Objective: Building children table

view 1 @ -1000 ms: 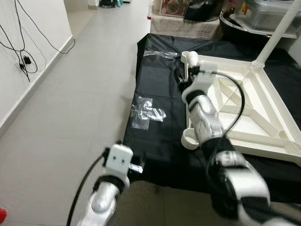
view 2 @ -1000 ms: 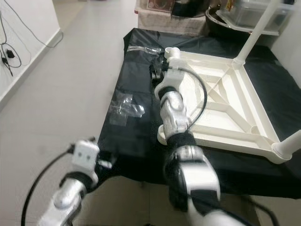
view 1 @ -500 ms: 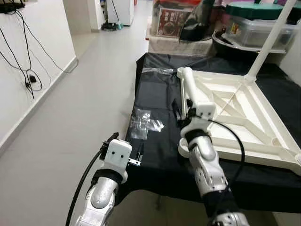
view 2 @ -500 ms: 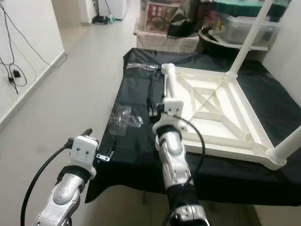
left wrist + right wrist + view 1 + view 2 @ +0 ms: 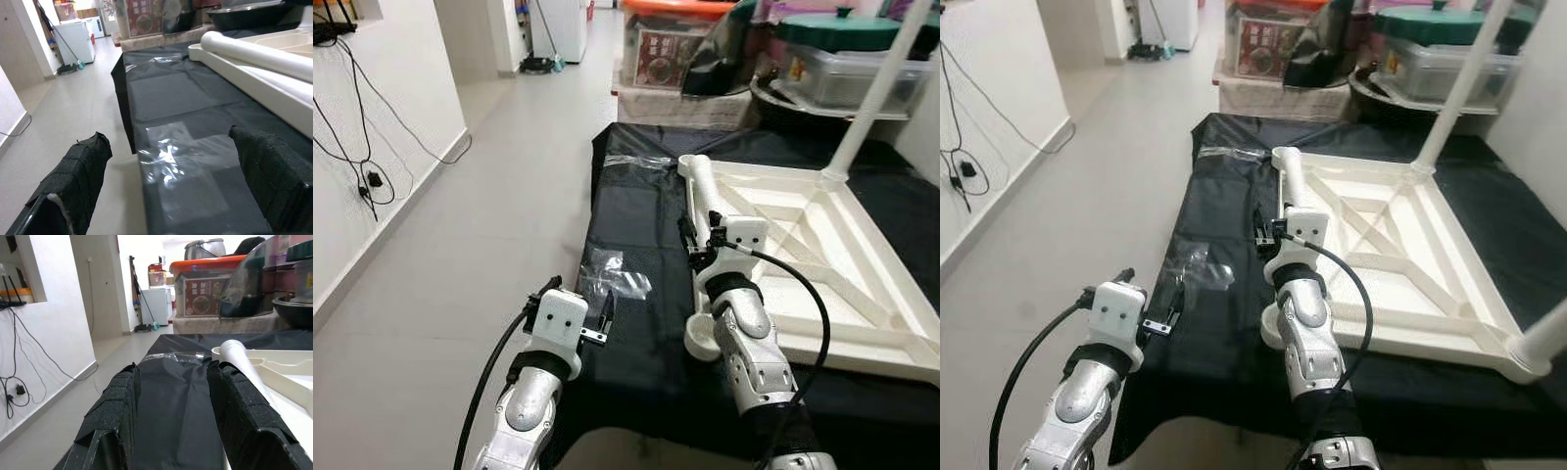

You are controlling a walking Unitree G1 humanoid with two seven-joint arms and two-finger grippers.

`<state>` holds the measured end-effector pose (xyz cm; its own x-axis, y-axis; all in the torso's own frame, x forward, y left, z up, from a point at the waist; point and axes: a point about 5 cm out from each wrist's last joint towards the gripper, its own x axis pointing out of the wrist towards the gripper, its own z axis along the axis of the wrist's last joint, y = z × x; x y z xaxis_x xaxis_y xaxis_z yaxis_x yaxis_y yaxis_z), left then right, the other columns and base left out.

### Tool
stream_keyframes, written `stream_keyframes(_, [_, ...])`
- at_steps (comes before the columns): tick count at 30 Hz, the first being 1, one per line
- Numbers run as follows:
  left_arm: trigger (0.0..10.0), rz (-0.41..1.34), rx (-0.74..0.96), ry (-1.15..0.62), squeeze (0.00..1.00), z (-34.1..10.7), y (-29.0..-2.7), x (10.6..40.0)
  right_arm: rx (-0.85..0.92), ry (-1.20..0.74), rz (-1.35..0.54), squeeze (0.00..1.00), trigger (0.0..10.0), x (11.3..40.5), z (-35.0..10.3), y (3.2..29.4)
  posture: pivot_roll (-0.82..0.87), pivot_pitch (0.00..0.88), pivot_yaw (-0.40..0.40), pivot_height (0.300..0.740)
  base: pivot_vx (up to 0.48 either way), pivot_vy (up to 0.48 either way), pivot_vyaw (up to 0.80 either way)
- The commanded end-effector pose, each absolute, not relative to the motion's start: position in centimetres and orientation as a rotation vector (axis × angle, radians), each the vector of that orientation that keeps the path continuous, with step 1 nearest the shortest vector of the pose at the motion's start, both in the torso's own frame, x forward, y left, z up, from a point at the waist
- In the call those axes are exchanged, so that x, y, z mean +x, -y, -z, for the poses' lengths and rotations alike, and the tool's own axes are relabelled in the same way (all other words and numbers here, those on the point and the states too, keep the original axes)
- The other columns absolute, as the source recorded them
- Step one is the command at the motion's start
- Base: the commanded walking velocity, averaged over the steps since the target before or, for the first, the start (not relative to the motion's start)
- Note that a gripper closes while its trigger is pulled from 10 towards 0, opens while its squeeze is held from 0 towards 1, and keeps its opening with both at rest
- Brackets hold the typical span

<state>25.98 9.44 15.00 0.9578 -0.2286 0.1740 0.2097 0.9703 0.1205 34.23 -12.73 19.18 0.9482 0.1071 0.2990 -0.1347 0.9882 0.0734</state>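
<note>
A white children's table (image 5: 862,294) lies upside down on a surface covered in black cloth (image 5: 636,211). One leg (image 5: 876,93) stands up from its far corner. A loose white leg (image 5: 702,191) lies along the table's left rim, and the near-left socket (image 5: 702,338) holds nothing. My right gripper (image 5: 690,240) hovers open over the cloth just left of that loose leg (image 5: 239,362), nothing between its fingers (image 5: 112,416). Over the cloth's front-left part my left gripper (image 5: 604,318) is open wide, clear tape just ahead of it.
A second strip of clear plastic (image 5: 636,160) lies at the cloth's far left. Storage boxes and a black tub (image 5: 822,88) crowd the space behind the table. Open tiled floor (image 5: 499,186) runs along the left, with cables hanging on the wall (image 5: 352,127).
The view has tilted up and shifted. My right gripper has stayed by the lying leg. My left gripper has come up over the cloth toward the clear tape.
</note>
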Motion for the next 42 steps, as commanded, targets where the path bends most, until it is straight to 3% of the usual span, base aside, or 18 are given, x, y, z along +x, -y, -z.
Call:
stream_keyframes(1, [10.0,0.217,0.096,0.181,0.0,-14.7,-9.5,26.0,0.085,0.282,-0.127,0.0,10.0,34.1,-19.0,12.6,0.07,0.071,-0.057,0.74,0.0,0.0,0.0])
stream_keyframes(42, [10.0,0.212,0.184,0.233,0.0,-15.1,-10.1,26.1,0.083,0.226,-0.129,0.0,10.0,33.6,-18.1,12.1,0.07,0.084,-0.055,0.74,0.0,0.0,0.0])
